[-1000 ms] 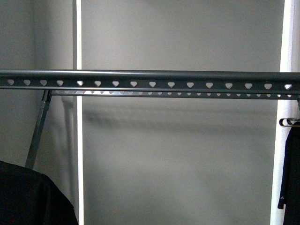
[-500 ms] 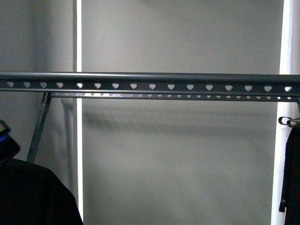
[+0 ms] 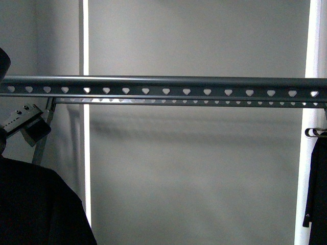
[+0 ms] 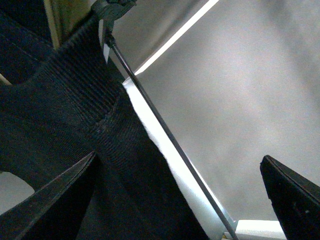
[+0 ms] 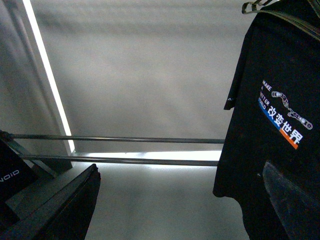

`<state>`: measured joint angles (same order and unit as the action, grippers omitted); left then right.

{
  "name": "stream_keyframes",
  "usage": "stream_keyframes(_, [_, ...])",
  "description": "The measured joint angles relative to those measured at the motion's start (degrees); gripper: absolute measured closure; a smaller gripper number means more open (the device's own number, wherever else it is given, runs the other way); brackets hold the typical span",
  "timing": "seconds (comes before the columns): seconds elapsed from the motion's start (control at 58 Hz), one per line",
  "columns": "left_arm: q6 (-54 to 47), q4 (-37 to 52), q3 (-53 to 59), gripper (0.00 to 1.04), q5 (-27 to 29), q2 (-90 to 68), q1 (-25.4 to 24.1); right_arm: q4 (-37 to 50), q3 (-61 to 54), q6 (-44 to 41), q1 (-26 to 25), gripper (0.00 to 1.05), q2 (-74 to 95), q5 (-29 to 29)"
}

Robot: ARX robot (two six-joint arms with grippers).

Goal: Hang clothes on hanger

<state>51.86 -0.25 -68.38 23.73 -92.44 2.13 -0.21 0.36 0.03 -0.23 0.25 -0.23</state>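
Observation:
The hanger rail (image 3: 168, 86), dark grey with a row of heart-shaped holes, runs across the front view. A black T-shirt with a white-and-blue chain graphic (image 5: 280, 115) hangs from a hook (image 5: 254, 6) in the right wrist view. My right gripper (image 5: 180, 205) is open and empty, one finger (image 5: 295, 205) in front of the shirt's hem. My left gripper (image 4: 175, 200) is open. A black garment with a ribbed collar (image 4: 75, 110) hangs beside one finger (image 4: 50, 200); its front is hidden. The same black cloth (image 3: 36, 204) fills the front view's lower left.
A narrow black garment with a tiny white mark (image 3: 314, 194) hangs on a hook (image 3: 314, 132) at the right edge. My left arm's grey wrist part (image 3: 24, 124) sits under the rail's left end by a folding leg (image 3: 43, 138). Two thin rods (image 5: 125, 140) cross the right wrist view.
My left arm has risen into the front view at the left, up to rail height. The black cloth at lower left has come up higher with it.

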Motion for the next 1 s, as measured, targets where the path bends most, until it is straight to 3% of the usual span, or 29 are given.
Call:
stream_keyframes(0.345, [-0.52, -2.67, -5.49, 0.08, 1.84, -6.58, -0.72, 0.00, 0.00, -0.02, 0.00, 0.07, 0.00, 0.00])
stream_keyframes(0.534, [-1.01, -3.91, -4.44, 0.49, -0.31, -6.43, -1.57, 0.00, 0.00, -0.02, 0.00, 0.07, 0.00, 0.00])
stream_keyframes(0.638, [-1.57, -3.91, -3.37, 0.63, -1.68, -5.92, -2.01, 0.00, 0.00, 0.00, 0.00, 0.07, 0.00, 0.00])
stream_keyframes(0.828, [-1.14, -4.35, 0.24, 0.99, -7.50, -3.13, -3.65, 0.00, 0.00, 0.00, 0.00, 0.07, 0.00, 0.00])
stream_keyframes(1.0, [-2.67, -4.31, 3.96, 1.01, -11.34, 0.22, -4.39, 0.00, 0.00, -0.02, 0.00, 0.07, 0.00, 0.00])
